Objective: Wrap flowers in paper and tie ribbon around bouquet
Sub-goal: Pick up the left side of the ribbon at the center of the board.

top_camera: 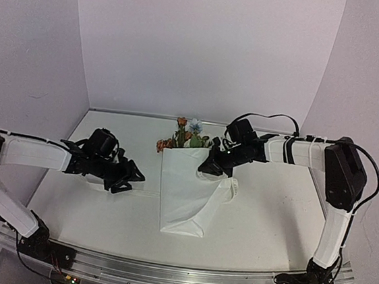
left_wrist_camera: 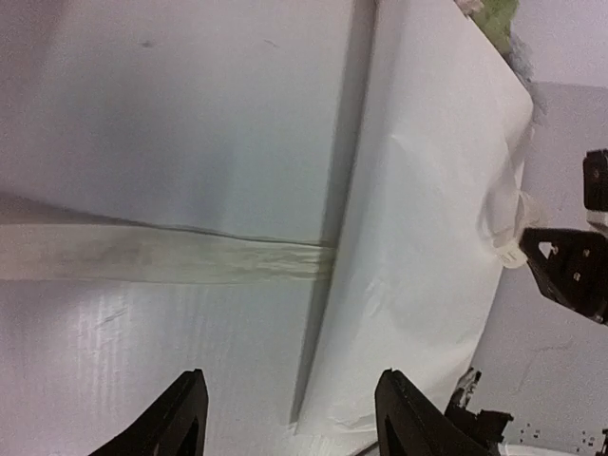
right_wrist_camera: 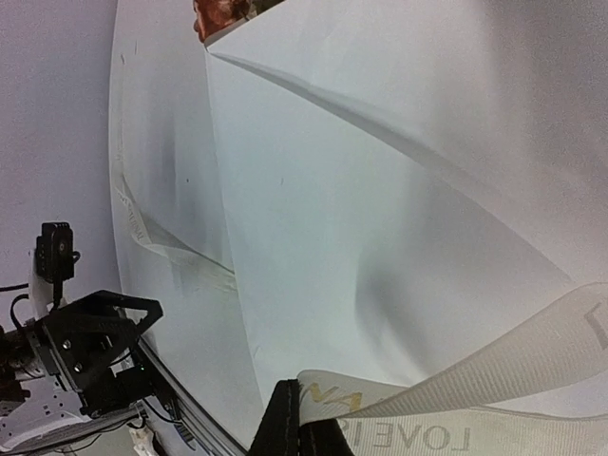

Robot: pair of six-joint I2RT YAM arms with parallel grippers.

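Note:
The white paper [top_camera: 185, 196] lies folded over the flowers [top_camera: 183, 136], whose orange and pale blue blooms stick out at its far end. A whitish ribbon [left_wrist_camera: 161, 255] lies flat on the table and runs under the paper's [left_wrist_camera: 427, 237] left edge. My left gripper [left_wrist_camera: 290, 410] hovers open just above the table at that edge, nothing between its fingers [left_wrist_camera: 185, 418]. Over the paper's right side, my right gripper [right_wrist_camera: 306, 429] is shut on the other ribbon [right_wrist_camera: 494, 380] end, a printed band that curls away across the paper [right_wrist_camera: 380, 190].
Pale walls close the table at the back and both sides. The metal rail [top_camera: 175, 276] with both arm bases runs along the near edge. The right arm's fingers [left_wrist_camera: 570, 271] show beyond the paper in the left wrist view.

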